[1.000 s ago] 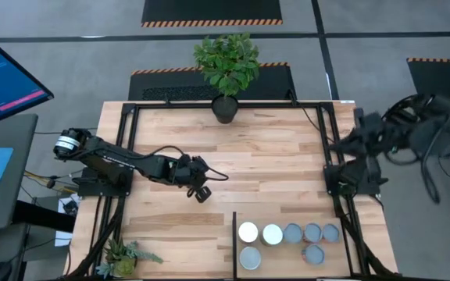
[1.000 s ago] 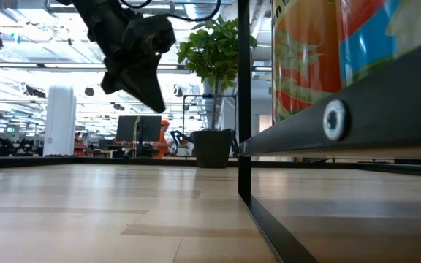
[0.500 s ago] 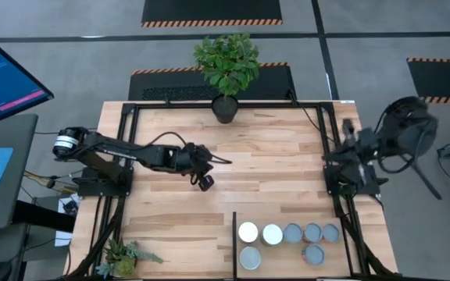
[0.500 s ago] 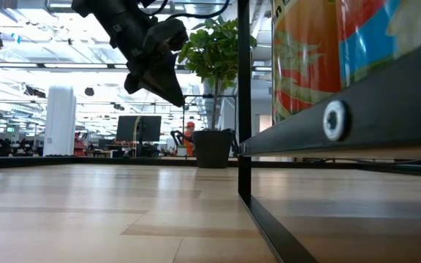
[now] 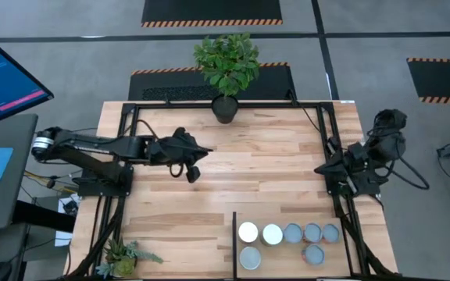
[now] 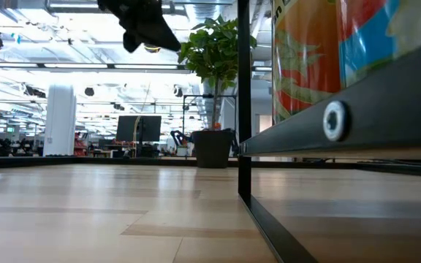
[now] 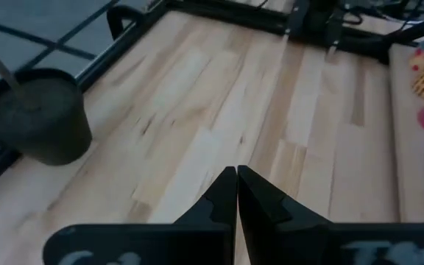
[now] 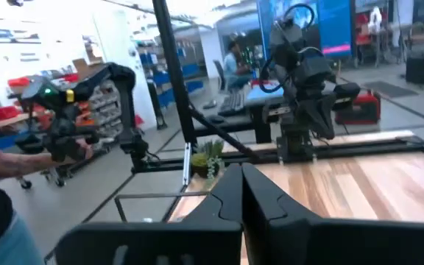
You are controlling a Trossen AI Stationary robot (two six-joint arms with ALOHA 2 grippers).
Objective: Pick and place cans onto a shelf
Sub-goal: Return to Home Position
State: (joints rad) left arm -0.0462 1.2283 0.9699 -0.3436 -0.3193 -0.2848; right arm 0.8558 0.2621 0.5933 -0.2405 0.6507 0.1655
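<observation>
Cans [image 5: 293, 233], seven short metal cylinders with white, silvery and pale-blue lids, stand upright on the light-wood, black-framed shelf [image 5: 281, 264] at the 5 o'clock corner of the large wooden tabletop [image 5: 264, 172]. Five form a tight row across the shelf. Two more sit behind them toward 6 o'clock, one behind the left-end can and one behind the fourth from the left. Packed lid-up and shoulder to shoulder, they appear set for stability and to save room.

With nothing left loose on the tabletop, the stocking looks complete.

The left gripper [image 7: 236, 172] hangs well above the boards at about 10 o'clock of the table's centre. Its fingers are pressed together and hold nothing. That height keeps it clear of the surface and of the black plant pot [image 5: 225, 109] at 12 o'clock.

The right gripper [image 8: 240, 171] sits folded at the table's 3 o'clock edge, facing across toward 9 o'clock. Its jaws are likewise closed and empty.

Both postures suggest arms being parked, well apart from the cans so the arrangement is not disturbed.
</observation>
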